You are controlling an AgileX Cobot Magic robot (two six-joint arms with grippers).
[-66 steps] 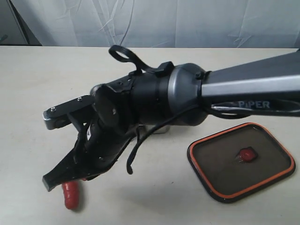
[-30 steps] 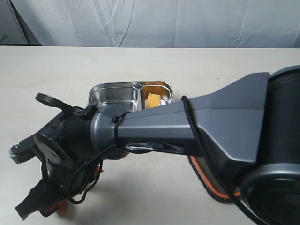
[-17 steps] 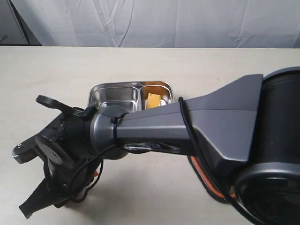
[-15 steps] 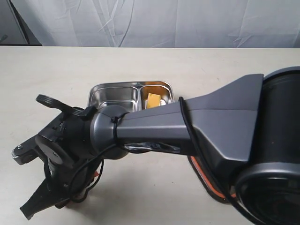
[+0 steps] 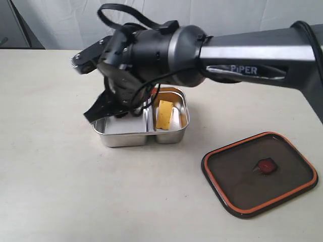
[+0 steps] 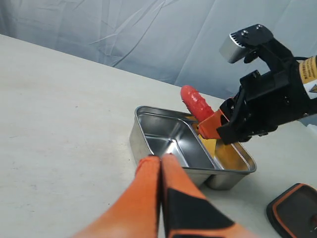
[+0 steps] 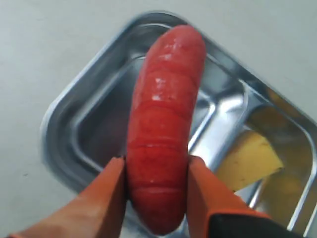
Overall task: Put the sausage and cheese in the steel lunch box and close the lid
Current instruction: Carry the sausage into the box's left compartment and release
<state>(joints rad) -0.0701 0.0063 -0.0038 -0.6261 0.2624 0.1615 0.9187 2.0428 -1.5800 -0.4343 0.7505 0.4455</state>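
Note:
My right gripper (image 7: 156,166) is shut on the red ridged sausage (image 7: 163,114), which it holds above the empty larger compartment of the steel lunch box (image 7: 54,119). In the exterior view that gripper (image 5: 113,108) hangs over the box (image 5: 131,138) and hides the sausage. The yellow cheese (image 5: 164,113) lies in the smaller compartment. From the left wrist view the sausage (image 6: 197,103) sticks up out of the right gripper (image 6: 204,120) over the box (image 6: 143,144). My left gripper (image 6: 159,157) is shut on nothing, held high and well back from the box. The dark lid (image 5: 260,174) lies flat on the table.
The pale table (image 5: 50,176) carries only the box and the lid, with the lid to the right of the box and nearer the front edge. A grey cloth backdrop (image 5: 227,15) hangs behind the table. A corner of the lid (image 6: 294,210) shows in the left wrist view.
The right gripper has lifted the sausage from the table's front left and carried it back and right, to above the lunch box. The lid and cheese have not moved.

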